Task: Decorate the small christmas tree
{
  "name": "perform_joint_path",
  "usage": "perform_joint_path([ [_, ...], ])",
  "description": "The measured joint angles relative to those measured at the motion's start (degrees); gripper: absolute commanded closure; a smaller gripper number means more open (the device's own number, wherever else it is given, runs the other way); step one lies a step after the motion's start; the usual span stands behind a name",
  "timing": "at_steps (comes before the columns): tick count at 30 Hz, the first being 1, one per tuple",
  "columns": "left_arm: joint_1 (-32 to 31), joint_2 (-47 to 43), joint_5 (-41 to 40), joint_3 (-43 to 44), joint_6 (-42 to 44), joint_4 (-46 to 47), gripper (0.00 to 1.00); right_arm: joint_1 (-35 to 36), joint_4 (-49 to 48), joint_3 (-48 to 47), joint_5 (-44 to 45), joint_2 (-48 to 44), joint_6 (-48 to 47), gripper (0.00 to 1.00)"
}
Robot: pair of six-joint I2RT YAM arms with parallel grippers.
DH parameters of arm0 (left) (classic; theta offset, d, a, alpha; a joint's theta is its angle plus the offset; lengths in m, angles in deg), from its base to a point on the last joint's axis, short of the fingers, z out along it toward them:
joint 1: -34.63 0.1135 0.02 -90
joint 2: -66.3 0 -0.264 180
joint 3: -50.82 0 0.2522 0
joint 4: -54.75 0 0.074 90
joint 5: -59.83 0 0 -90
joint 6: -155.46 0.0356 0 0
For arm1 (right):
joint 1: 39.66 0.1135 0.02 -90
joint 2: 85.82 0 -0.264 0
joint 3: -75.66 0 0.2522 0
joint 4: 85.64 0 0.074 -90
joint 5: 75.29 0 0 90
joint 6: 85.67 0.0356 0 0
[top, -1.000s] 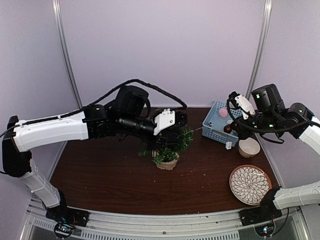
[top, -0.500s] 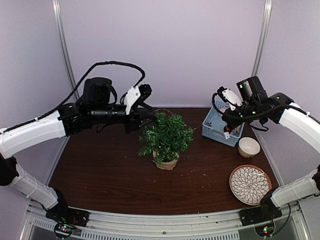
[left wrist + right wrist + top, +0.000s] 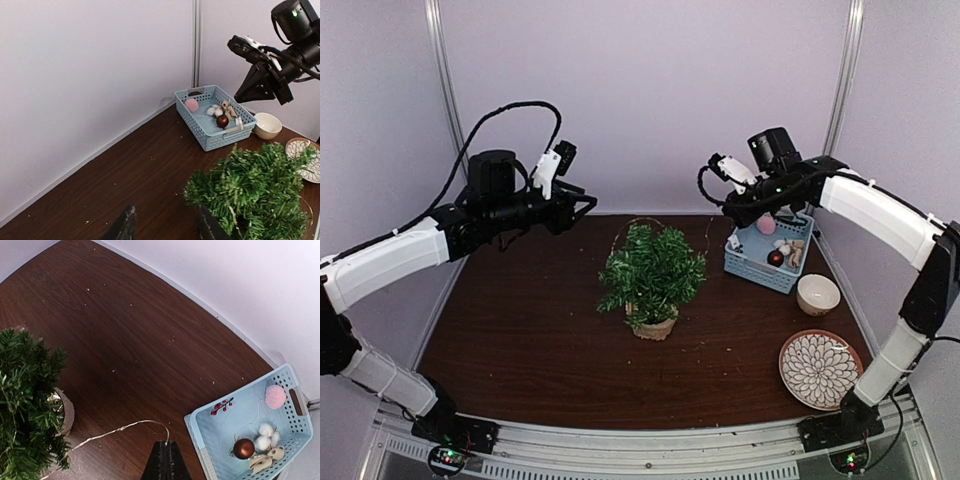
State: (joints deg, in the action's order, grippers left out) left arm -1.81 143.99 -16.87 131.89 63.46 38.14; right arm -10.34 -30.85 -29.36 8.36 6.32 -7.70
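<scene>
The small christmas tree (image 3: 653, 275) stands mid-table in its tan pot (image 3: 655, 325), dark green and bushy. A thin silver wire (image 3: 120, 429) runs from the tree (image 3: 27, 405) across the wood to my right gripper (image 3: 167, 444), which is shut on the wire's end. In the top view that gripper (image 3: 738, 212) hangs between the tree and the blue basket (image 3: 765, 262). My left gripper (image 3: 167, 227) is open with nothing between its fingers. It hovers up and left of the tree (image 3: 255, 195), well apart from it in the top view (image 3: 585, 205).
The basket (image 3: 192, 422) holds a pink pompom (image 3: 275, 396), a brown ball (image 3: 244, 448), white cotton puffs (image 3: 265, 432) and a red berry sprig (image 3: 222, 405). A cream bowl (image 3: 817, 294) and a patterned plate (image 3: 819, 369) sit at the right. Walls close the back and sides.
My left arm has pulled back from the tree to the upper left and its jaws have spread. My right arm has swung left from the basket toward the tree, still shut.
</scene>
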Motion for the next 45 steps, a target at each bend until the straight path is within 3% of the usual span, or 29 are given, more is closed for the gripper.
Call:
perform_joint_path([
  [9,9.1,6.4,8.8,0.0,-5.4,5.2,0.54,-1.4,-1.9,-11.1,-14.5,11.3,-4.8,1.0],
  [22,10.6,21.0,24.1,1.2,-2.7,16.6,0.47,-1.4,-9.8,-19.8,-39.2,19.9,-7.0,1.0],
  [37,8.8,36.2,34.7,16.9,-0.9,25.2,0.42,-1.1,-15.8,-22.1,-47.1,26.5,-4.0,1.0],
  [45,6.1,40.6,38.8,19.6,-3.3,30.4,0.45,-0.8,-17.4,-23.2,-48.3,27.3,-2.9,1.0],
])
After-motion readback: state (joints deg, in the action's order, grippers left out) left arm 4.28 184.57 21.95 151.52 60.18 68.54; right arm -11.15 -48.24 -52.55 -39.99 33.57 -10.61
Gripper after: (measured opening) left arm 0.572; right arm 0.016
